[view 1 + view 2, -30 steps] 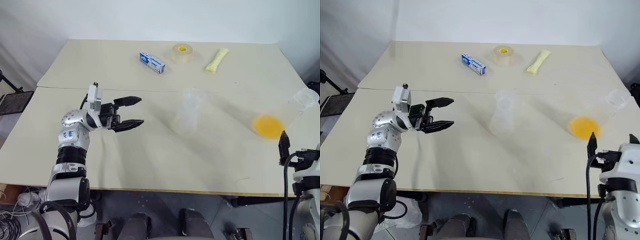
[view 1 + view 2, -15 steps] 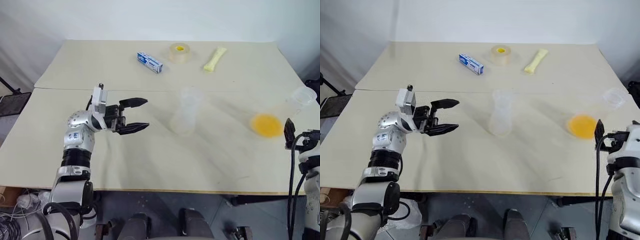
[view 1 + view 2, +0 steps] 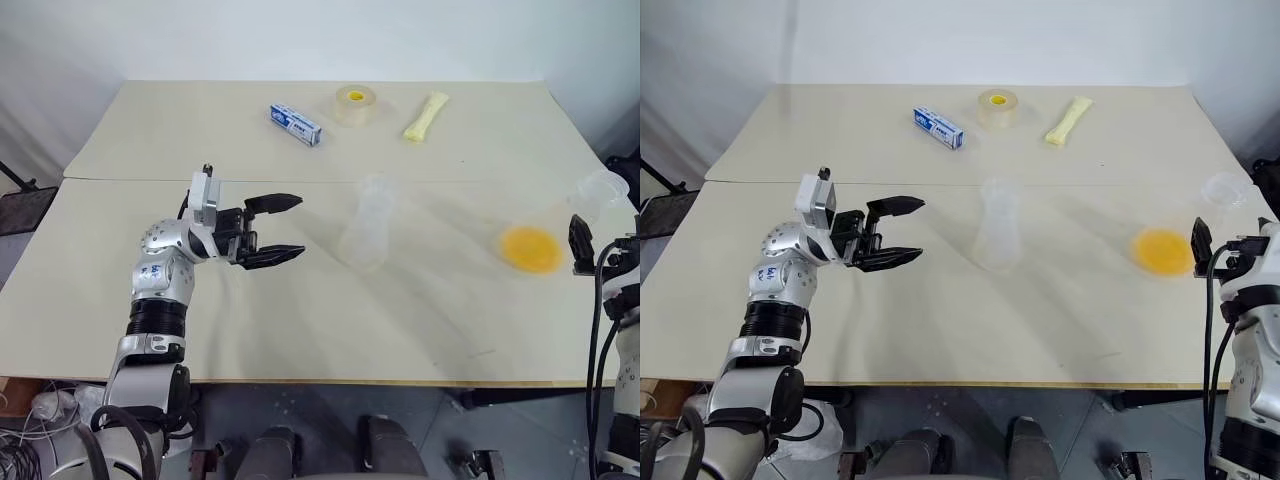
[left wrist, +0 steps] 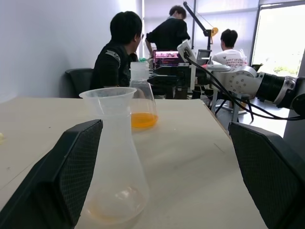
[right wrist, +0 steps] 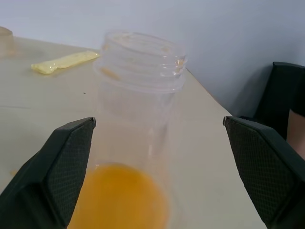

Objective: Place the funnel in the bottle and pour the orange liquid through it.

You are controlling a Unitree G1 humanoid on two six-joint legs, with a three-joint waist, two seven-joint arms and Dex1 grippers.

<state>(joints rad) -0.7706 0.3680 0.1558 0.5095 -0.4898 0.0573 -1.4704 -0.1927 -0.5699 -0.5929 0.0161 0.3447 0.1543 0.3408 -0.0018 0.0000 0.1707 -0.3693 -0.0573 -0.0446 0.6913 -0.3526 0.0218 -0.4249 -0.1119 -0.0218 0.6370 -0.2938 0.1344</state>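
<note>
The bottle (image 3: 364, 232) stands upright mid-table, clear and flask-shaped. A wide clear rim that looks like the funnel (image 4: 107, 95) sits in its neck. My left gripper (image 3: 298, 226) hovers open to its left, pointing at it with a gap between them. The orange liquid (image 3: 531, 250) lies in the bottom of a clear wide-mouthed container (image 5: 139, 61) near the table's right edge. My right gripper (image 5: 157, 122) is open, its fingers (image 3: 1200, 240) just short of that container, one on either side of it in the right wrist view.
At the back of the table lie a blue-and-white box (image 3: 294, 123), a tape roll (image 3: 355, 103) and a pale yellow packet (image 3: 425, 115). A seam (image 3: 130, 180) crosses the table. Several people (image 4: 116, 52) sit beyond the table's right side.
My right gripper has moved forward and outward, up beside the orange liquid's container. The left gripper has barely shifted toward the bottle. Both stay open.
</note>
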